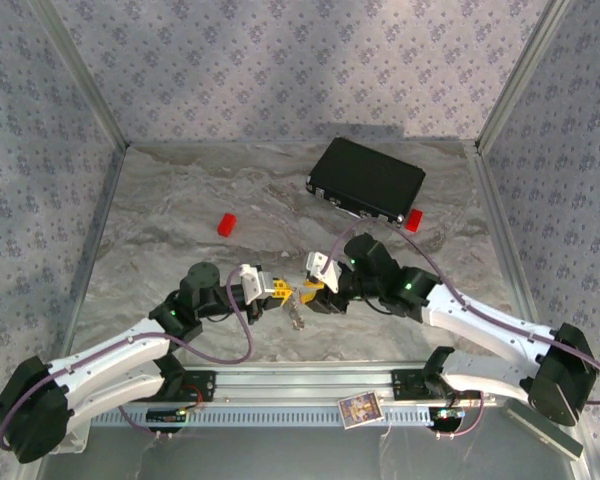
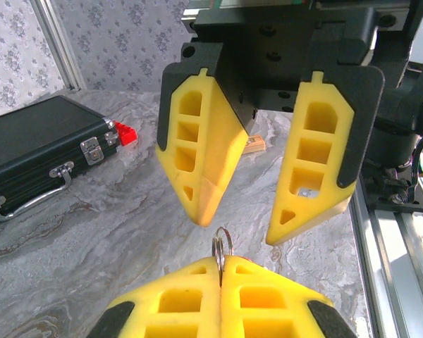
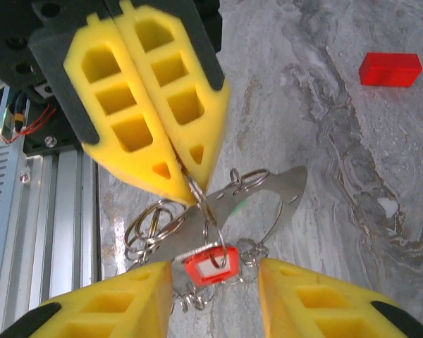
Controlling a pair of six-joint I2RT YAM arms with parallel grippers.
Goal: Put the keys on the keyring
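While left gripper [image 3: 189, 184] pinches keyring [image 2: 221, 243]: one red-white key [image 3: 210, 265], two red blocks [image 1: 227, 224].

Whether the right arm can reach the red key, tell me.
Probably yes: the red key sits between the right end effector's open fingers, nothing blocking; the left end effector pinches a ring.
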